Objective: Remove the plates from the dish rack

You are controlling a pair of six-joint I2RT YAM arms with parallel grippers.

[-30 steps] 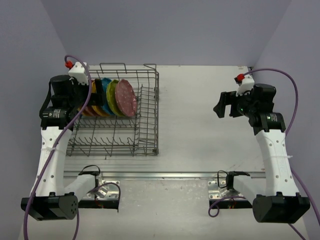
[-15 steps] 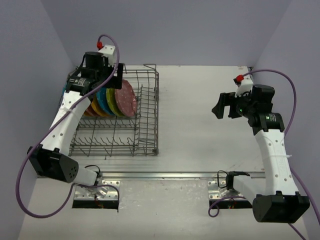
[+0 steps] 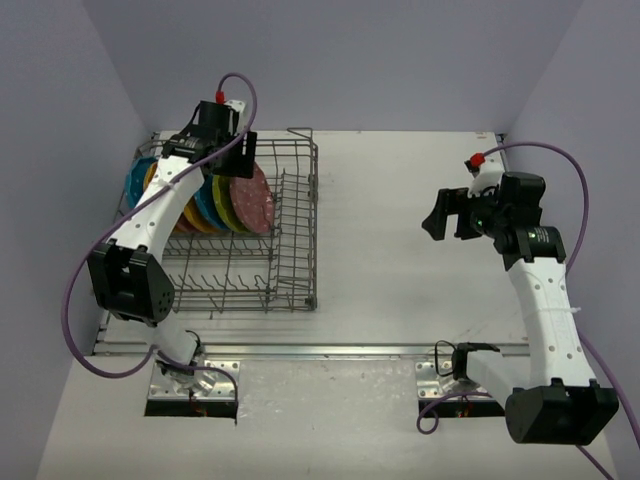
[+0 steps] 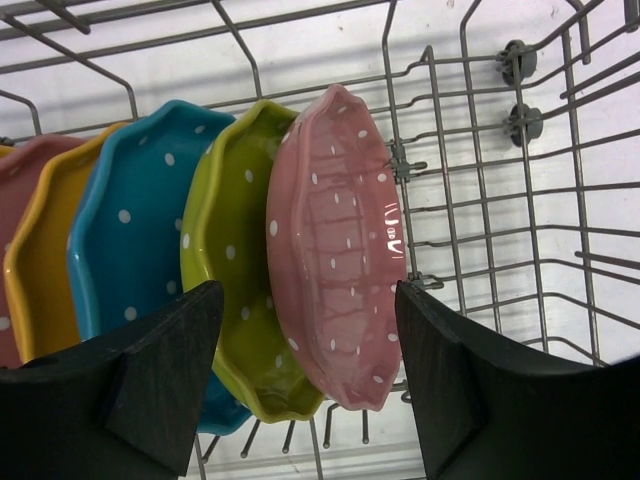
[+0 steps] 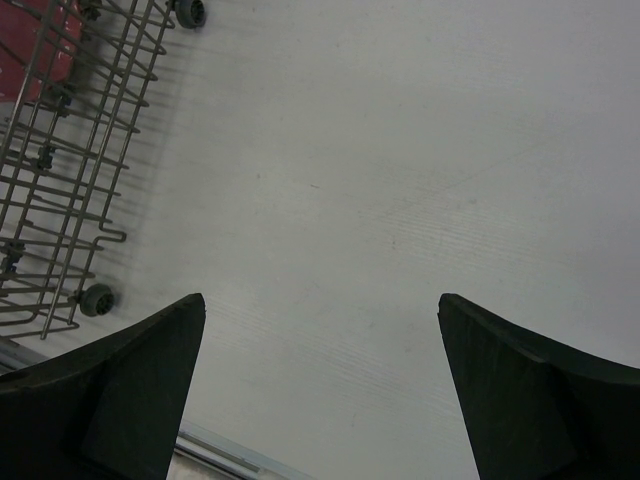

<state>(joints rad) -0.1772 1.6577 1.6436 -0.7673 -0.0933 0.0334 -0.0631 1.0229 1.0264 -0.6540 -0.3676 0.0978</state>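
Purple-grey walls stand around a flat white counter (image 3: 400, 220). On its left side sits the big grey wire dish rack (image 3: 296, 250) with rows of upright prongs. Round wavy-edged plates with little white dots stand on edge in a row in the far part of the rack. From left to right the last four are an orange-yellow plate (image 4: 35, 290), a blue plate (image 4: 125, 250), a lime-yellow plate (image 4: 225, 270) and a pink plate (image 4: 335, 250). The left end effector (image 4: 307, 290) hangs just above them. Its black fingers (image 4: 160, 370) are apart, and the lime-yellow and pink plates show between them. It grips nothing. Over on the right, the right end effector (image 3: 437, 212) hangs above the counter, well apart from the rack. It is opened wide and holds nothing.
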